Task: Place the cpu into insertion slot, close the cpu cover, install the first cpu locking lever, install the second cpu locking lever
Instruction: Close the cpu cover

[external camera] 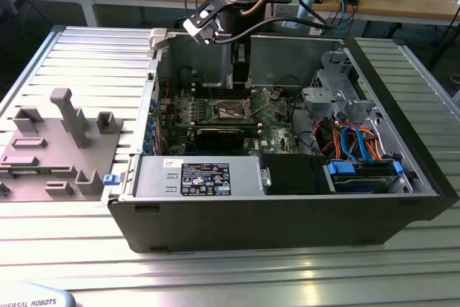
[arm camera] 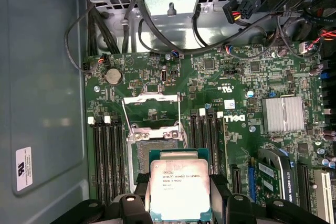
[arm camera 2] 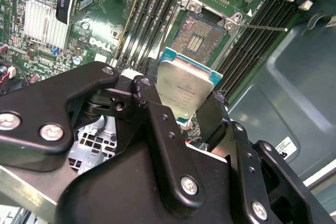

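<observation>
Pincer point(arm camera 2: 181, 109) clenched on cpu point(arm camera 2: 185, 82) above open insertion slot point(arm camera 2: 201, 36) inside computer case point(external camera: 273, 217).

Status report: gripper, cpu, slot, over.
Gripper shut on cpu, held short of insertion slot. Slot bare, cpu cover raised open. Nothing seen in the way.

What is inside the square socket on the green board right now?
The socket is empty: the second wrist view shows bare contacts around a dark centre. The chip, gripped in the jaws, covers one edge of it, which cannot be checked.
</observation>
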{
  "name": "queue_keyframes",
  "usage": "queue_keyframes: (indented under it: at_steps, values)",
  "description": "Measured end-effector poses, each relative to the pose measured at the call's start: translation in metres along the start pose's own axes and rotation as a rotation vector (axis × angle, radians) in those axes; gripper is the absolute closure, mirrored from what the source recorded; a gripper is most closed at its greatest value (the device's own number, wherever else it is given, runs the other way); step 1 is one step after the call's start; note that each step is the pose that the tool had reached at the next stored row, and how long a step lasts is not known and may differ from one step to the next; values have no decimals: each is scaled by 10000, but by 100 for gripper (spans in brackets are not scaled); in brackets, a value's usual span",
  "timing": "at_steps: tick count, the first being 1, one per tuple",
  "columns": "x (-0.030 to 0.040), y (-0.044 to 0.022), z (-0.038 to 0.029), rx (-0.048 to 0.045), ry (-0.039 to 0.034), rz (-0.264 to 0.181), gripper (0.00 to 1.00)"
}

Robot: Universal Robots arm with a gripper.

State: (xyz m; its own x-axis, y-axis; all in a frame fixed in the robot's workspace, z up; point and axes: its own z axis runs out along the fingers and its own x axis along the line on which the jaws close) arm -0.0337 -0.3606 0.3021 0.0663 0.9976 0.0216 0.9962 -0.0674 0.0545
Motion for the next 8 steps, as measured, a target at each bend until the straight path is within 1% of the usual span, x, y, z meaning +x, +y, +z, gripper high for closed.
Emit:
queue_keyframes:
  at_steps: [8]
  values:
    - [0,-1,23,0,0,0,46]
